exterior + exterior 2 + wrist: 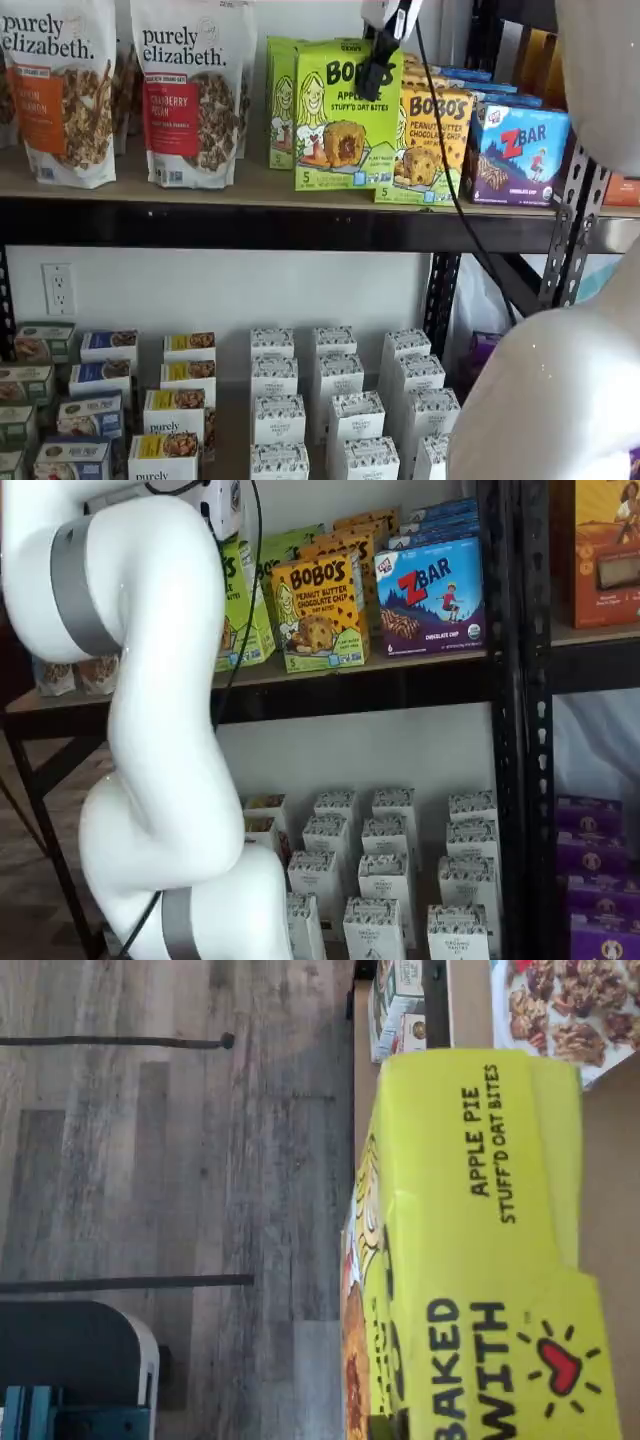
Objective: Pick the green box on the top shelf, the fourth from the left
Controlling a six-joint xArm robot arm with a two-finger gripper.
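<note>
Two black fingers of our claw [377,70] are clamped on the green box [345,115], which we see tilted at the front edge of the top shelf [250,190], just beside the orange box [432,135]. Our wrist view shows its lime side close up.

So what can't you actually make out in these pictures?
- Grip: in a shelf view a black finger covers the lime-green Bobo's apple pie carton; side-on, so no gap or contact shows.
- In a shelf view the white robot arm hides most of that carton.
- Wrist view: the carton's lettering is cut off by the frame edge.
</note>
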